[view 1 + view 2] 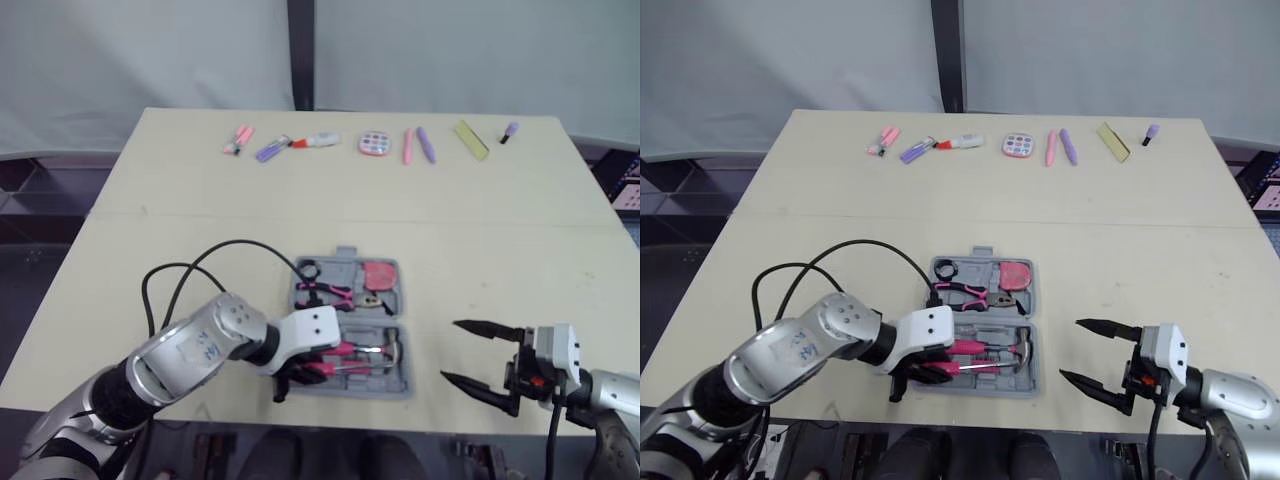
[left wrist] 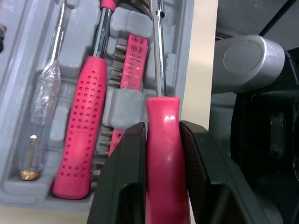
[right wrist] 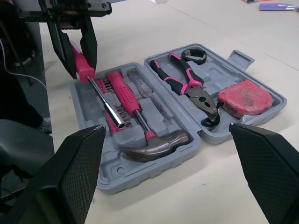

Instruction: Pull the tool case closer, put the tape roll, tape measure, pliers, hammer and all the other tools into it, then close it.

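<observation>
Grey plastic tool case (image 1: 404,384) is sitting wide open on the beige table (image 1: 500,230), close to the robot's edge, with both halves lying flat.

The left gripper (image 2: 161,134) is squeezing its two black fingers tight on the pink handle of a screwdriver (image 2: 163,114), holding it over the left end of the near half. The shaft is running out across the pink bit strip (image 2: 128,60), right alongside the hammer (image 3: 126,98). Can't tell if the tip is actually touching the tray.

The hammer is already lying in its slot in that same near half, and a clear-handled tester (image 2: 44,91) is sitting on its other side.

In the far half, the pliers (image 3: 187,84) are lying in the middle. The tape roll (image 3: 194,55) is tucked at the left end and the tape measure (image 3: 245,98) is sitting at the right end.

The right gripper (image 1: 450,350) is hovering well above the table to the right of the case, fingers spread wide and gripping nothing, tips pointing at the case.

Way over along the far edge, a row of small stationery bits (image 1: 374,144) is lying well apart from everything else.
</observation>
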Tool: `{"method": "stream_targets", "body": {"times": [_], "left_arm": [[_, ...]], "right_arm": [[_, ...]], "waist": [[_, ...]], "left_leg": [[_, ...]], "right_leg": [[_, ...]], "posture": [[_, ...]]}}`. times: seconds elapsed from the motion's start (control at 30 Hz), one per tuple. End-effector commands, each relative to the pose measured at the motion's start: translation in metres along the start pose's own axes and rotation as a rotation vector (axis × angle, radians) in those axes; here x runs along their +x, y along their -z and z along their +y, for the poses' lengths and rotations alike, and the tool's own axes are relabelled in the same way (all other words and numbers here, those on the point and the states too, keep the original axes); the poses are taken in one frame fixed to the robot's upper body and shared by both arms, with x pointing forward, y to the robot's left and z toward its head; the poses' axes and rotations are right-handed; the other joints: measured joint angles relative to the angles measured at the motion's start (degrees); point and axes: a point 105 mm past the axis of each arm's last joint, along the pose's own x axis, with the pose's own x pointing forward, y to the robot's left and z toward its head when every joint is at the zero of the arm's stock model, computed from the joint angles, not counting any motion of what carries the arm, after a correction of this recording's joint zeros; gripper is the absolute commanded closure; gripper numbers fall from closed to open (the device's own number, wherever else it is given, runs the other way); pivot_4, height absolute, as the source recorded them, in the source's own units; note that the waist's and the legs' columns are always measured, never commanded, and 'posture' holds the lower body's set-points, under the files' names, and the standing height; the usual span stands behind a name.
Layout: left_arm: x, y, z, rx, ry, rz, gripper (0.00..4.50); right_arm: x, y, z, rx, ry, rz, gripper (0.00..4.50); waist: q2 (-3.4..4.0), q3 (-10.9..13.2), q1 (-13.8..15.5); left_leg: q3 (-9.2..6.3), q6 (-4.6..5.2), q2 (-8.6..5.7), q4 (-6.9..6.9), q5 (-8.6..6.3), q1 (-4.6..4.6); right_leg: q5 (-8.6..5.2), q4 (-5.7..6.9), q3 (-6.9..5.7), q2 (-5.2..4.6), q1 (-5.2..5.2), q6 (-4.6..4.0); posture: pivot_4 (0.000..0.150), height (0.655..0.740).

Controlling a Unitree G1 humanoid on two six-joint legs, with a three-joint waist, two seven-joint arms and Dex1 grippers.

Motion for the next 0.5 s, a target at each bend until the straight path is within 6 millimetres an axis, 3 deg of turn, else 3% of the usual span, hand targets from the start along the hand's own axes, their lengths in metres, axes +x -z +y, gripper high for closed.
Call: {"method": "stream_targets", "body": {"times": [0.03, 0.27, 0.5], "left_arm": [[0.004, -0.005, -0.010, 0.012, 0.022, 0.002, 3.90], [0.016, -0.003, -0.017, -0.009, 0.048, 0.030, 3.90], [0.020, 0.000, -0.008, 0.047, 0.044, 0.082, 3.90]], "right_arm": [[-0.001, -0.004, 0.003, -0.026, -0.020, 0.012, 0.00], [-0.004, -0.003, 0.004, -0.023, -0.011, 0.019, 0.00], [-0.007, 0.000, 0.008, -0.013, -0.029, 0.040, 0.00]], "waist": [[-0.01, 0.0, 0.0], [-0.01, 0.0, 0.0], [-0.01, 0.0, 0.0]], "left_leg": [[0.00, 0.01, 0.00, 0.00, 0.00, 0.00], [0.00, 0.01, 0.00, 0.03, -0.01, 0.00], [0.01, 0.01, -0.02, 0.06, 0.00, 0.00]], "right_leg": [[0.00, 0.00, 0.00, 0.00, 0.00, 0.00], [0.00, 0.00, 0.00, 0.01, 0.00, 0.00], [0.00, 0.00, -0.01, 0.01, 0.01, 0.00]], "posture": [[0.150, 0.7400], [0.150, 0.7400], [0.150, 0.7400]]}}
